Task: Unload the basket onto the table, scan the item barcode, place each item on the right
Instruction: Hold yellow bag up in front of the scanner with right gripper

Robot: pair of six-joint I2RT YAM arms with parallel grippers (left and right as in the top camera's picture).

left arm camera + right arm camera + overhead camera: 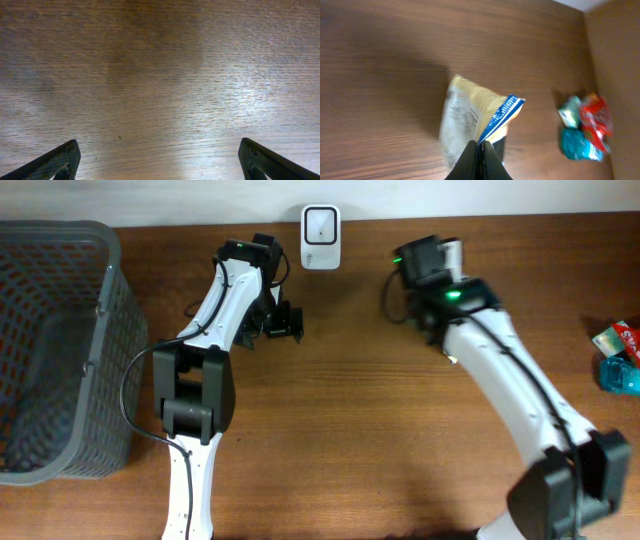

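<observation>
1. Two arms reached over the wooden table (360,430): the left one bent toward the back middle, the right one stretched to the back, just right of a white scanner (320,225) that stood at the far edge
2. The right gripper (480,150) had its fingers pressed together on a pale yellow packet (470,115) with a blue striped seam, pinching it by its lower edge
3. The packet cast a dark shadow on the wood to its left in the right wrist view; whether it touched the table could not be told
4. No barcode could be made out on the blurred face of the packet
5. The left gripper (159,142) held its fingers spread wide with only bare wood between them
6. A grey mesh basket (60,240) stood at the left end of the table
7. Several small packets (618,352), red and teal, lay together at the right edge, well apart from the held one
</observation>
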